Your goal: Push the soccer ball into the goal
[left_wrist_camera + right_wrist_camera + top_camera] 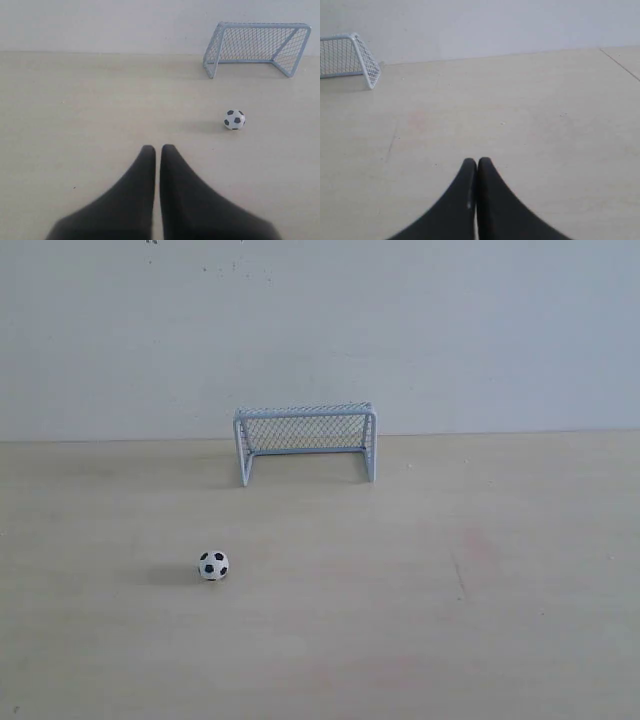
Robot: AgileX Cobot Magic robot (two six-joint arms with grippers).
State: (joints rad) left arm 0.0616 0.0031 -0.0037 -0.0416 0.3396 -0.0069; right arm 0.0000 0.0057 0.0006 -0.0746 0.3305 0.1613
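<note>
The soccer ball (213, 565) is tiny, white with black patches, and rests on the pale wooden table left of centre. The goal (305, 441), pale blue-white tubes with fine netting, stands farther back by the wall, its mouth facing forward. No arm shows in the exterior view. In the left wrist view the ball (234, 120) lies well ahead of my left gripper (158, 149), off to one side, with the goal (257, 47) beyond it. The left gripper is shut with nothing in it. My right gripper (477, 161) is shut too, over bare table, with only a corner of the goal (350, 57) in sight.
A plain white wall (320, 330) closes the back of the table (450, 640). A faint dark scratch (458, 575) marks the wood right of centre. A seam in the tabletop (620, 62) runs near the far corner in the right wrist view.
</note>
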